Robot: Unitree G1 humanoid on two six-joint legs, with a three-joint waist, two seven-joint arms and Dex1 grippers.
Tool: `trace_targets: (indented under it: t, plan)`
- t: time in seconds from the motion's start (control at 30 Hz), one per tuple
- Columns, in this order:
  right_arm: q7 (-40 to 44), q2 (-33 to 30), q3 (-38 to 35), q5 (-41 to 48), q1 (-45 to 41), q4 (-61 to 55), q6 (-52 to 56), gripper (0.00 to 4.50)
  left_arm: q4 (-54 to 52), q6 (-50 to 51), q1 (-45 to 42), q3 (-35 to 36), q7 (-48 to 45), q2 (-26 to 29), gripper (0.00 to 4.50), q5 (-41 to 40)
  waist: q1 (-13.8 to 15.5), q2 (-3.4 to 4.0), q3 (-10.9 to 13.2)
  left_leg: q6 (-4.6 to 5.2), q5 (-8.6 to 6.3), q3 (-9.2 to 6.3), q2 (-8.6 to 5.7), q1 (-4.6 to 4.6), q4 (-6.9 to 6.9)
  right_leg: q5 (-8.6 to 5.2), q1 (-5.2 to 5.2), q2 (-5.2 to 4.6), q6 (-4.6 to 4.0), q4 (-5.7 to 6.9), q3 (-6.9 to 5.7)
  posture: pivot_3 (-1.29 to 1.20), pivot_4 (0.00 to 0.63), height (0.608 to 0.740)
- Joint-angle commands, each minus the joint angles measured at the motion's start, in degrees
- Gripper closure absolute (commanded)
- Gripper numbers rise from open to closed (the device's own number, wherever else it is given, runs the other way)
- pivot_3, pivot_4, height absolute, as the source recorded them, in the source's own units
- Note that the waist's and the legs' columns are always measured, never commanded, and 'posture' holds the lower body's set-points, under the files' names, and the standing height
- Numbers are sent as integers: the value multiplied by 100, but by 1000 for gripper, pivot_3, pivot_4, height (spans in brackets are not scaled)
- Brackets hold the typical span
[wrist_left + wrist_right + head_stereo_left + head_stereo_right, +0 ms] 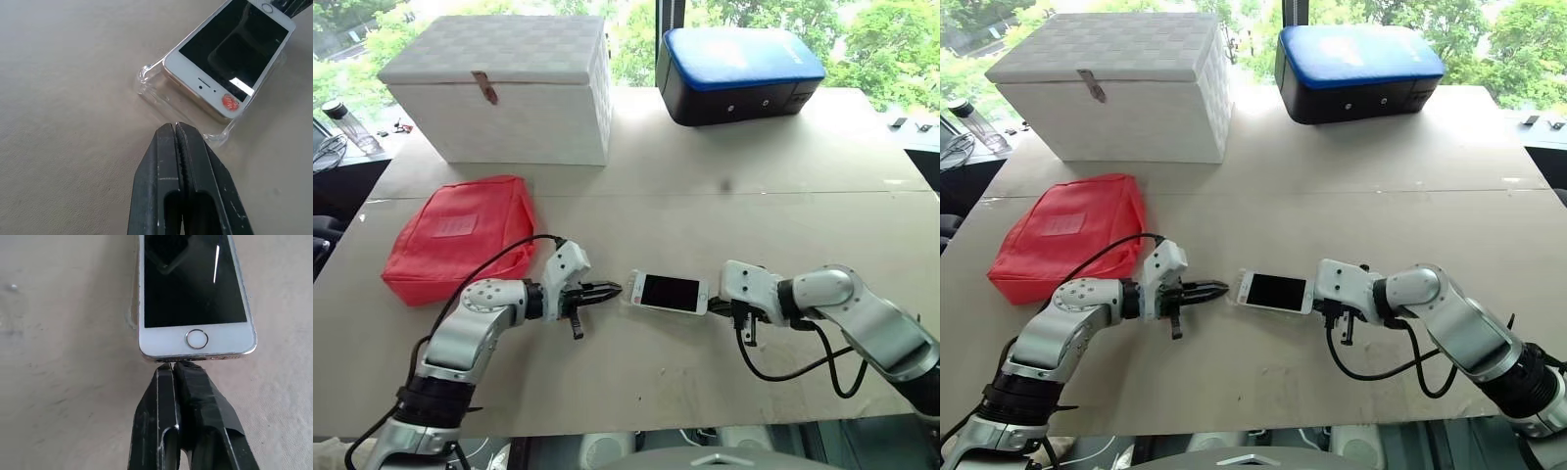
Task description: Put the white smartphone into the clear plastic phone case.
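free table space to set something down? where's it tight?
Bare: the table between white box, blue case and phone; also right of the blue case, and along the near edge. Tight: both shut grippers, left and right, bracket the white smartphone in its clear case; red pouch at left.

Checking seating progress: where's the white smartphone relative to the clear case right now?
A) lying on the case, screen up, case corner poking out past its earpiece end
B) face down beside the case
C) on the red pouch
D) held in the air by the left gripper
A: the white smartphone lies screen up on the clear plastic phone case, whose corner and rim stick out beyond the phone's earpiece end.
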Motion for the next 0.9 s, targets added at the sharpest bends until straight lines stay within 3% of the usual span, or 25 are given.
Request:
trace_targets:
  t: [0.03,0.37,0.73,0.9]
  plan:
    - [223,149,254,-131,-449,101,-166,4500,-199,15,-43,-37,24,-101,4452,-126,0,1,1,0,0,-1,0,0,2,0,1,0,0,2,0,0,150,740]
    - [696,450,719,-437,-1086,637,-309,4500,-603,51,350,-18,138,-244,4452,-167,-6,1,1,-6,3,-1,6,0,28,1,9,-3,-1,9,0,0,150,740]
    - [644,989,447,-851,-1703,2227,-1209,4500,-335,106,144,14,560,-757,4452,-156,-13,2,1,3,-2,-11,20,11,53,8,21,-5,-11,17,-11,0,150,740]
    - [970,690,496,-1236,-1911,2926,-1841,4500,-268,73,171,-29,624,-909,4452,-66,14,2,1,-5,3,-11,9,1,57,12,25,2,-15,17,-13,0,150,740]
